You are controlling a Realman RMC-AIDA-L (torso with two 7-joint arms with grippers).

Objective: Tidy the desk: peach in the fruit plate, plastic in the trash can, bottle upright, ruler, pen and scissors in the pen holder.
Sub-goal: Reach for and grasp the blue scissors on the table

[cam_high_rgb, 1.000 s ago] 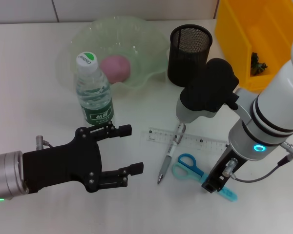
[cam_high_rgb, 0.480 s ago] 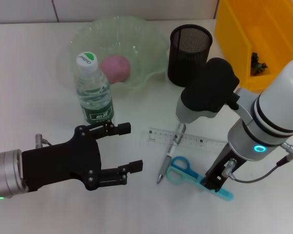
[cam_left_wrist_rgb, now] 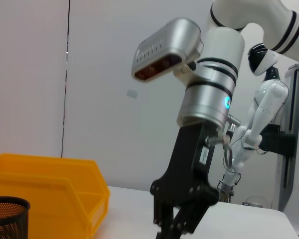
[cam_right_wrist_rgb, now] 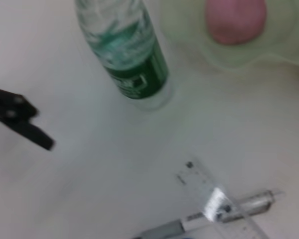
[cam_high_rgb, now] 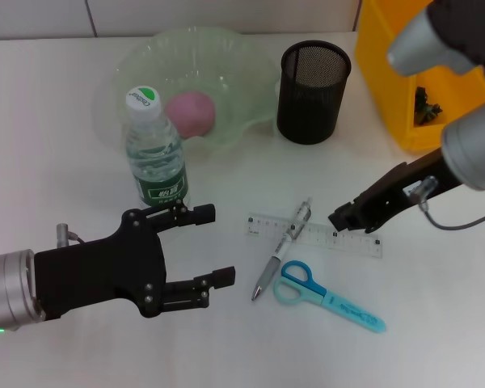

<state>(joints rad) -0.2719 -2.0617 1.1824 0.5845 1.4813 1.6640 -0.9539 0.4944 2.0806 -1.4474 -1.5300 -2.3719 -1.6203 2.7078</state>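
Observation:
The pink peach [cam_high_rgb: 191,111] lies in the pale green fruit plate [cam_high_rgb: 145,56]. The water bottle [cam_high_rgb: 155,149] stands upright in front of the plate. On the table lie the clear ruler [cam_high_rgb: 315,234], the pen [cam_high_rgb: 280,260] slanting across it, and the blue scissors [cam_high_rgb: 323,295] nearer the front. The black mesh pen holder [cam_high_rgb: 314,81] holds nothing I can see. My right gripper [cam_high_rgb: 347,218] hovers shut and holding nothing above the ruler's right end. My left gripper [cam_high_rgb: 215,246] stays open just in front of the bottle. The right wrist view takes in the bottle [cam_right_wrist_rgb: 134,55], peach [cam_right_wrist_rgb: 235,17] and ruler [cam_right_wrist_rgb: 217,199].
The yellow bin [cam_high_rgb: 412,73] stands at the back right with a dark crumpled thing [cam_high_rgb: 427,105] inside. It also shows in the left wrist view as the yellow bin [cam_left_wrist_rgb: 45,184], beside the pen holder [cam_left_wrist_rgb: 5,216].
My right arm has risen and moved back, off the scissors, which stayed on the table and slid a little left. The pen shifted slightly. The left arm has not moved.

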